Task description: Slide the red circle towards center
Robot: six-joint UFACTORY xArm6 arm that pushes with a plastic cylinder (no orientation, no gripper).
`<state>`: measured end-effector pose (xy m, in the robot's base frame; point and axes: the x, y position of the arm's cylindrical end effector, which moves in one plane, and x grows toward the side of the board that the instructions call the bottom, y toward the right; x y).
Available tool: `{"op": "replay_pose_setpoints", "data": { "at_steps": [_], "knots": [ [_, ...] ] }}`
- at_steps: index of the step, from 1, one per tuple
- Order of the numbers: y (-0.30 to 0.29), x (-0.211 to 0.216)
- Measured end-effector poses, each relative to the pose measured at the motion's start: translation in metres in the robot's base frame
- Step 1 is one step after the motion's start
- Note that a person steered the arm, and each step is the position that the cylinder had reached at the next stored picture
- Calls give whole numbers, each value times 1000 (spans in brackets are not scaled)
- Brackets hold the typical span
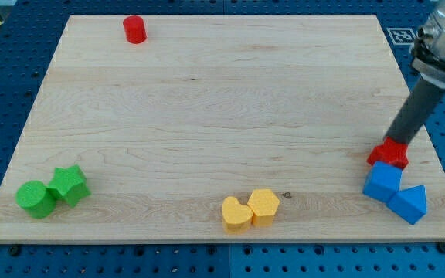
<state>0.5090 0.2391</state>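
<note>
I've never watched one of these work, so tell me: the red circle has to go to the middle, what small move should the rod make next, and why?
Probably lift away from the red block and travel to the view's top left. My tip sits at that block, near the blue blocks at the right edge, while the red circle stands far off by the board's top edge. It should arrive above the circle to push it downward.

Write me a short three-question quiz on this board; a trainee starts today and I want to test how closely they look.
1. True or false: the red circle lies near the view's top edge.
2. Which block is my tip right at: (a) green circle, (b) red star-like block, (c) yellow heart?
3. How many blue blocks sit at the view's bottom right?

Key: 1 true; 2 b; 3 two.
</note>
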Motion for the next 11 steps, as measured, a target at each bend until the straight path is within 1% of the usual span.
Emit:
{"op": "replay_pose_setpoints", "data": {
  "at_steps": [1, 2, 3, 4, 5, 6, 8, 10, 11],
  "knots": [
    [0, 28],
    [0, 14],
    [-15, -51],
    [-59, -104],
    [-115, -133],
    [-186, -148],
    [-327, -161],
    [-430, -165],
    [-481, -198]
  ]
}}
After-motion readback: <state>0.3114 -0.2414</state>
